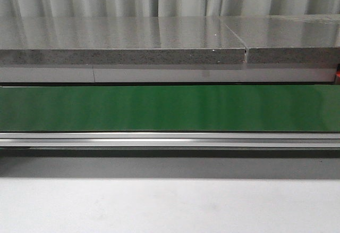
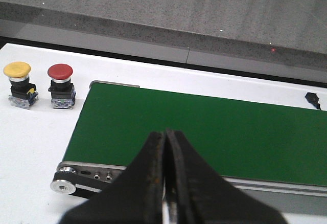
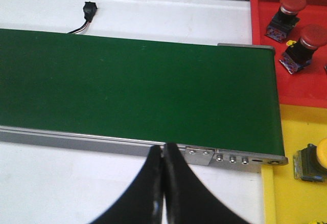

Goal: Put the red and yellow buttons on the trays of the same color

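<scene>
A: Quick pass. Where are the buttons?

B: Left wrist view: yellow button [image 2: 19,85] and red button [image 2: 61,85] stand upright side by side on the white table [image 2: 36,142], just off the left end of the green conveyor belt [image 2: 204,132]. Yellow is further left, red nearer the belt. Not touching each other.

A: Trays?

B: Right end of the belt. Red tray [image 3: 301,45] on the far side already has two red-capped buttons [image 3: 286,14] lying tilted. Yellow tray [image 3: 296,193] on the near side has one yellow-capped button [image 3: 312,161], partly cut off at the frame edge.

A: Grippers?

B: Left gripper [image 2: 164,175] has its fingers pressed together, nothing between them. Right gripper [image 3: 162,183] is the same, fingers together and empty. Both hover over the near edge of the belt. Front view shows only the belt, no arms.

A: Handling?

B: My guess is rigid plastic, light, not fragile. The domed cap looks smooth and would likely slip, and the top-heavy shape could tip. Better to pinch the boxy contact block or the neck under the cap, flat sides against the pads.

A: Progress?

B: Two left to sort, judging by the layout.
</scene>
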`<state>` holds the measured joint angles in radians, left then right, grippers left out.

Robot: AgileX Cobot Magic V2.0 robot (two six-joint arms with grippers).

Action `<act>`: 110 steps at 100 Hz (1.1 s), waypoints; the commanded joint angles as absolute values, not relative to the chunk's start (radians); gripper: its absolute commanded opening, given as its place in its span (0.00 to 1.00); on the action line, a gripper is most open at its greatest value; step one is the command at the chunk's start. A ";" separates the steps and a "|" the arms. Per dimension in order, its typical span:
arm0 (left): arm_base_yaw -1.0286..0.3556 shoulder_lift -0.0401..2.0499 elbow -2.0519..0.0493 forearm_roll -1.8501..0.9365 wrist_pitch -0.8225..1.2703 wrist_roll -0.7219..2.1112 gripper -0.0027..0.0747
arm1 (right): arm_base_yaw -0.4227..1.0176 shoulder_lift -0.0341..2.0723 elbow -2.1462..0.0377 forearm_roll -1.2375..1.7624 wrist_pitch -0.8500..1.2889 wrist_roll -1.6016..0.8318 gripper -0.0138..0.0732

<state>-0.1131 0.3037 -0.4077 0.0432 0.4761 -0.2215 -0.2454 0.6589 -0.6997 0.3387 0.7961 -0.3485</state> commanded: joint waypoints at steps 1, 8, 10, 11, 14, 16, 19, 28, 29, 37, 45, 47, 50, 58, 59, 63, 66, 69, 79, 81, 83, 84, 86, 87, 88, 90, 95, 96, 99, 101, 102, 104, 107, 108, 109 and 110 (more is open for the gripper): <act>-0.120 0.311 -0.436 0.038 0.397 -0.223 0.01 | -0.245 0.655 -0.723 0.350 0.751 -0.360 0.08; -0.120 0.311 -0.436 0.038 0.397 -0.223 0.01 | -0.245 0.655 -0.723 0.350 0.751 -0.360 0.08; -0.120 0.311 -0.436 0.038 0.397 -0.223 0.01 | -0.245 0.655 -0.723 0.350 0.751 -0.360 0.08; -0.120 0.311 -0.436 0.038 0.397 -0.223 0.01 | -0.245 0.655 -0.723 0.350 0.751 -0.360 0.08; -0.120 0.311 -0.436 0.038 0.397 -0.223 0.01 | -0.245 0.655 -0.723 0.350 0.751 -0.360 0.08; -0.120 0.311 -0.436 0.038 0.397 -0.223 0.01 | -0.245 0.655 -0.723 0.350 0.751 -0.360 0.08; -0.120 0.311 -0.436 0.038 0.397 -0.223 0.01 | -0.245 0.655 -0.723 0.350 0.751 -0.360 0.08; -0.120 0.311 -0.436 0.038 0.399 -0.223 0.01 | -0.245 0.655 -0.723 0.350 0.751 -0.360 0.08; -0.120 0.311 -0.436 0.038 0.399 -0.223 0.01 | -0.245 0.655 -0.723 0.350 0.751 -0.360 0.08; -0.120 0.311 -0.436 0.038 0.407 -0.223 0.01 | -0.245 0.655 -0.723 0.350 0.751 -0.360 0.08; -0.120 0.311 -0.436 0.038 0.417 -0.223 0.04 | -0.245 0.655 -0.723 0.350 0.751 -0.360 0.08; -0.120 0.311 -0.436 0.038 0.421 -0.223 0.05 | -0.245 0.655 -0.723 0.350 0.751 -0.360 0.08; -0.120 0.311 -0.436 0.038 0.430 -0.223 0.10 | -0.245 0.655 -0.723 0.350 0.751 -0.360 0.08; -0.120 0.311 -0.436 0.036 0.460 -0.223 0.27 | -0.245 0.655 -0.723 0.350 0.751 -0.360 0.08; -0.120 0.311 -0.436 0.036 0.464 -0.223 0.31 | -0.245 0.655 -0.723 0.350 0.751 -0.360 0.08; -0.120 0.311 -0.436 0.036 0.484 -0.223 0.41 | -0.245 0.655 -0.723 0.350 0.751 -0.360 0.08; -0.120 0.311 -0.436 0.036 0.497 -0.223 0.52 | -0.245 0.655 -0.723 0.350 0.751 -0.360 0.08; -0.120 0.311 -0.436 0.036 0.512 -0.223 0.60 | -0.245 0.655 -0.723 0.350 0.751 -0.360 0.08; -0.120 0.311 -0.436 0.034 0.512 -0.223 0.77 | -0.245 0.655 -0.723 0.350 0.751 -0.360 0.08; -0.120 0.311 -0.436 0.029 0.512 -0.223 0.78 | -0.245 0.655 -0.723 0.350 0.751 -0.360 0.08; -0.120 0.311 -0.436 0.026 0.510 -0.223 0.78 | -0.245 0.655 -0.723 0.350 0.751 -0.360 0.08; -0.120 0.311 -0.436 0.026 0.510 -0.223 0.78 | -0.245 0.655 -0.723 0.350 0.751 -0.360 0.08; -0.120 0.311 -0.436 0.026 0.508 -0.223 0.78 | -0.245 0.655 -0.723 0.350 0.751 -0.360 0.08; -0.120 0.311 -0.436 0.026 0.508 -0.223 0.78 | -0.245 0.655 -0.723 0.350 0.751 -0.360 0.08; -0.120 0.311 -0.436 0.026 0.508 -0.223 0.78 | -0.245 0.655 -0.723 0.350 0.751 -0.360 0.08; -0.120 0.311 -0.436 0.026 0.508 -0.223 0.78 | -0.245 0.655 -0.723 0.350 0.751 -0.360 0.08; -0.120 0.311 -0.436 0.039 0.508 -0.223 0.78 | -0.245 0.655 -0.723 0.350 0.751 -0.360 0.08; -0.120 0.311 -0.436 0.041 0.508 -0.223 0.78 | -0.245 0.655 -0.723 0.350 0.751 -0.360 0.08; -0.120 0.314 -0.438 0.044 0.508 -0.225 0.78 | -0.245 0.655 -0.723 0.350 0.751 -0.360 0.08; -0.120 0.316 -0.443 0.046 0.510 -0.232 0.78 | -0.245 0.655 -0.723 0.350 0.751 -0.360 0.08; -0.120 0.319 -0.445 0.052 0.513 -0.235 0.78 | -0.245 0.655 -0.723 0.350 0.751 -0.360 0.08; -0.118 0.326 -0.452 0.056 0.519 -0.250 0.78 | -0.245 0.655 -0.723 0.350 0.750 -0.360 0.08; -0.115 0.339 -0.465 0.076 0.528 -0.276 0.78 | -0.245 0.655 -0.723 0.350 0.750 -0.360 0.08; -0.115 0.343 -0.472 0.081 0.531 -0.291 0.78 | -0.245 0.655 -0.723 0.350 0.750 -0.360 0.08; -0.113 0.352 -0.476 0.090 0.536 -0.299 0.78 | -0.245 0.655 -0.723 0.350 0.750 -0.360 0.08; -0.111 0.357 -0.485 0.096 0.539 -0.316 0.78 | -0.245 0.655 -0.723 0.350 0.750 -0.360 0.08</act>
<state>-0.1131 0.3115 -0.4183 0.0545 0.5876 -0.2426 -0.2454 0.6589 -0.6997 0.3387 0.7983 -0.3485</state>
